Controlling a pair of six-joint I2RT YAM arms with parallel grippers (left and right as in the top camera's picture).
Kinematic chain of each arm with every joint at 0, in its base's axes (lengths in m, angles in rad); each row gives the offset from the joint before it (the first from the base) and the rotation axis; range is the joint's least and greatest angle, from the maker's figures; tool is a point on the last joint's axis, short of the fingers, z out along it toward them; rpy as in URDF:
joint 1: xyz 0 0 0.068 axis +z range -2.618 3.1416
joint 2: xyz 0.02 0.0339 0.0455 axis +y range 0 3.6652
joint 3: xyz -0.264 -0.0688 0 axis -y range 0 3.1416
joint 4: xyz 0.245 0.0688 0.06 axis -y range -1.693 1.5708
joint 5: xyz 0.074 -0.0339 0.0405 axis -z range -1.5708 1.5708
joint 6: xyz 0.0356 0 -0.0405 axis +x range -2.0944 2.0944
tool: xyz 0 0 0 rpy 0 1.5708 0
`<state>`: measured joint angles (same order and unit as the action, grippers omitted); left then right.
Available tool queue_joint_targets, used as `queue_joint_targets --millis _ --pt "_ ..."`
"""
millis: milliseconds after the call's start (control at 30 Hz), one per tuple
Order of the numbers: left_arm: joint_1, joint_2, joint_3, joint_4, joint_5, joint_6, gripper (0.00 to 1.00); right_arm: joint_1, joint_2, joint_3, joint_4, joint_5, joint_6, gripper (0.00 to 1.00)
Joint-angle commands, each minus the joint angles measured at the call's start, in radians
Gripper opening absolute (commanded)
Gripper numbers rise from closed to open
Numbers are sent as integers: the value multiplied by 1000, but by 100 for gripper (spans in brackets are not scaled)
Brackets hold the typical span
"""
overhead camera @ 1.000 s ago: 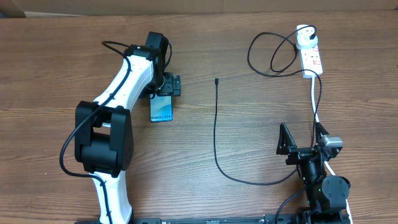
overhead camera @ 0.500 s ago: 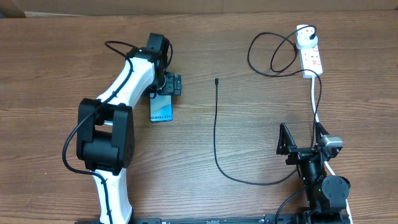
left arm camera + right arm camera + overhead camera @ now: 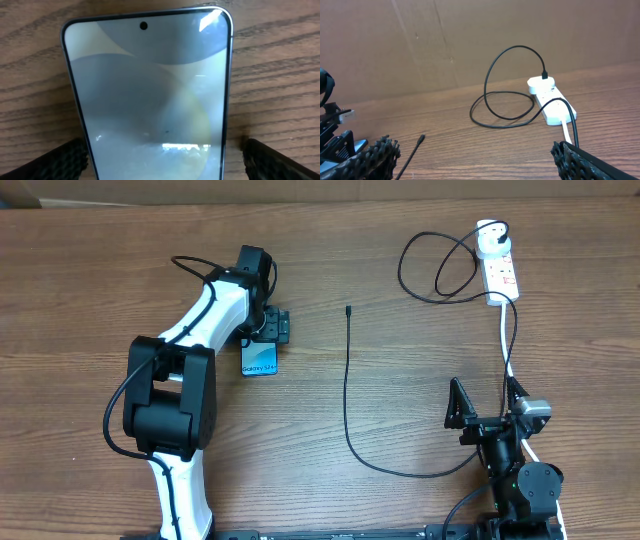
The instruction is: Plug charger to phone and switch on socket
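Note:
The phone point(image 3: 259, 361) lies flat on the table, its pale screen point(image 3: 150, 95) filling the left wrist view. My left gripper point(image 3: 268, 328) hovers over its far end, open, with one finger point(image 3: 65, 160) on each side of the phone and a narrow strip of wood showing at each edge. The charger's black cable point(image 3: 346, 380) runs down the middle of the table, its connector tip point(image 3: 348, 309) point(image 3: 421, 137) lying free. Its white plug point(image 3: 487, 242) point(image 3: 540, 85) sits in the socket point(image 3: 501, 272) point(image 3: 554, 107) at the far right. My right gripper point(image 3: 487, 406) point(image 3: 475, 160) stands open near the front right, holding nothing.
The cable coils in a loop point(image 3: 440, 270) left of the socket. The strip's white cord point(image 3: 507, 340) runs toward my right arm. A brown cardboard wall point(image 3: 470, 40) backs the table.
My left gripper has slid a little toward the near side along the phone and now covers more of it. The right arm, cable and socket have not moved.

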<state>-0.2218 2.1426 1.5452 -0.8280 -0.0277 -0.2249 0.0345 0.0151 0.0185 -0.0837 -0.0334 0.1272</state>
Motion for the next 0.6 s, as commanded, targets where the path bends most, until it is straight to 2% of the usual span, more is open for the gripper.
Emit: queue_joint_targets --millis 0,300,567 --pt "14 16 -27 10 -5 23 93 5 -5 -11 2 6 2 100" --pt "13 16 -60 40 -5 23 87 5 -5 -11 2 6 2 100" --pt "12 16 -62 40 -5 23 88 5 -5 -11 2 6 2 100"
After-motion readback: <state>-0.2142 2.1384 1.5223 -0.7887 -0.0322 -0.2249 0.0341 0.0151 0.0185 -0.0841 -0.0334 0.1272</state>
